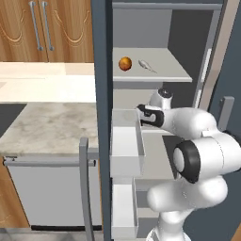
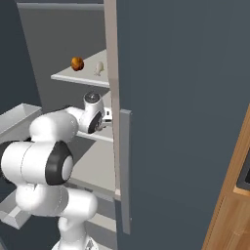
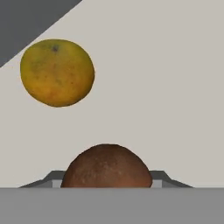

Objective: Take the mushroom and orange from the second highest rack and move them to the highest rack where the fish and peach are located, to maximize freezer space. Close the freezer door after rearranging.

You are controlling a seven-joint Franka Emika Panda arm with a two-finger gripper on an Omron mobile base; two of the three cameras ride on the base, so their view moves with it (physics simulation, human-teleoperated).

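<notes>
In the hand view the brown mushroom (image 3: 107, 165) sits between my gripper (image 3: 105, 180) tips, whose dark fingers (image 3: 51, 178) press against both its sides on the pale second highest rack (image 3: 166, 87). The orange (image 3: 57, 72) lies free on the same rack, further in and to the left. From the left base view my hand (image 1: 149, 115) reaches into the freezer below the highest rack (image 1: 174, 70), where the peach (image 1: 124, 63) and the fish (image 1: 147, 66) lie side by side. The peach (image 2: 77, 63) and fish (image 2: 99, 68) also show in the right base view.
The freezer door (image 2: 185, 122) stands open at the left, its handle (image 2: 125, 171) facing the counter. White door bins (image 1: 126, 146) hang close to the left of my arm. A marble counter (image 1: 47, 127) and a dishwasher (image 1: 47, 197) lie further left.
</notes>
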